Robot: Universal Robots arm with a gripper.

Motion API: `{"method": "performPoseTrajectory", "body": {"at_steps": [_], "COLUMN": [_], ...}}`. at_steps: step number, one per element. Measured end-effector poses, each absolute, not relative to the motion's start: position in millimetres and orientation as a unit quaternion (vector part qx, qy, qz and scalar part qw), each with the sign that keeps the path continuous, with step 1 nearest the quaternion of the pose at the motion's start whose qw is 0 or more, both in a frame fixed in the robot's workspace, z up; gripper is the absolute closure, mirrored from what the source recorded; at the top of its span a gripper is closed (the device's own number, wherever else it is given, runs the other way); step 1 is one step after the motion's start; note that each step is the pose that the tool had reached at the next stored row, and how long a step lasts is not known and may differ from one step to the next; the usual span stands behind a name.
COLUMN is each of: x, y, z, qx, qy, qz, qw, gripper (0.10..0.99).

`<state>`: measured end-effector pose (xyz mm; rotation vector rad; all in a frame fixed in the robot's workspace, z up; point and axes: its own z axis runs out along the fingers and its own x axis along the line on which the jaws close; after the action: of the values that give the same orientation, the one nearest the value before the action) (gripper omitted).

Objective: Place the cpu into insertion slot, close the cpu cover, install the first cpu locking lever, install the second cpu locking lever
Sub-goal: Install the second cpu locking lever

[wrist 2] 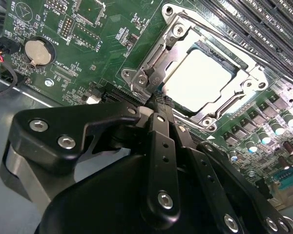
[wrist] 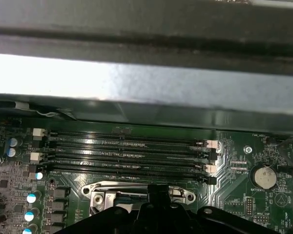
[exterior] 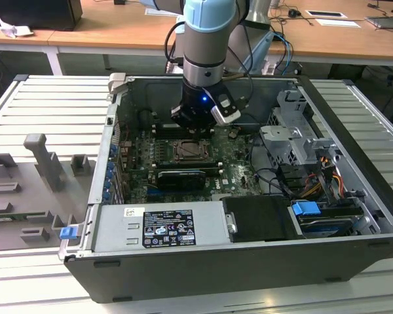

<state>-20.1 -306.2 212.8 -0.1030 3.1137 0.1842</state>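
The cpu [wrist 2: 198, 80] lies flat in the insertion slot [exterior: 187, 152] on the green board, its metal top glaring bright. The cpu cover [wrist 2: 162, 51], a silver frame with a big window, lies down around it. My gripper [wrist 2: 158, 100] is shut, the black fingertips pressed together at the cover's edge near one corner; I cannot tell whether they touch a lever there. In the first wrist view the gripper [wrist: 158, 191] sits just over the cover's rim [wrist: 95, 187]. In the exterior view the gripper [exterior: 195, 121] hangs low inside the case, just behind the slot.
Long black memory slots [wrist: 127, 151] run beside the socket. A coin battery [wrist 2: 37, 52] sits on the board. The case wall [exterior: 118, 104] rings the board, with a drive cage [exterior: 295, 140] and cables at the exterior view's right and a power supply [exterior: 160, 226] in front.
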Motion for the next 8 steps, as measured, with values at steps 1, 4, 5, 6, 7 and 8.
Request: {"method": "performPoseTrajectory", "body": {"at_steps": [1, 4, 5, 6, 7, 8], "x": [-20.1, -20.1, -20.1, -20.1, -20.1, -20.1], "y": [-306.2, -306.2, -306.2, -306.2, -306.2, -306.2], "z": [213.5, 217.2, 219.5, 220.4, 222.0, 222.1], "qx": [-0.033, -0.033, -0.033, -0.033, -0.033, -0.033], "qy": [0.998, 0.998, 0.998, 0.998, 0.998, 0.998], "qz": [0.059, 0.059, 0.059, 0.059, 0.059, 0.059], "qw": [0.01, 0.01, 0.01, 0.01, 0.01, 0.011], "gripper": [0.98, 0.98, 0.98, 0.98, 0.98, 0.98]}}
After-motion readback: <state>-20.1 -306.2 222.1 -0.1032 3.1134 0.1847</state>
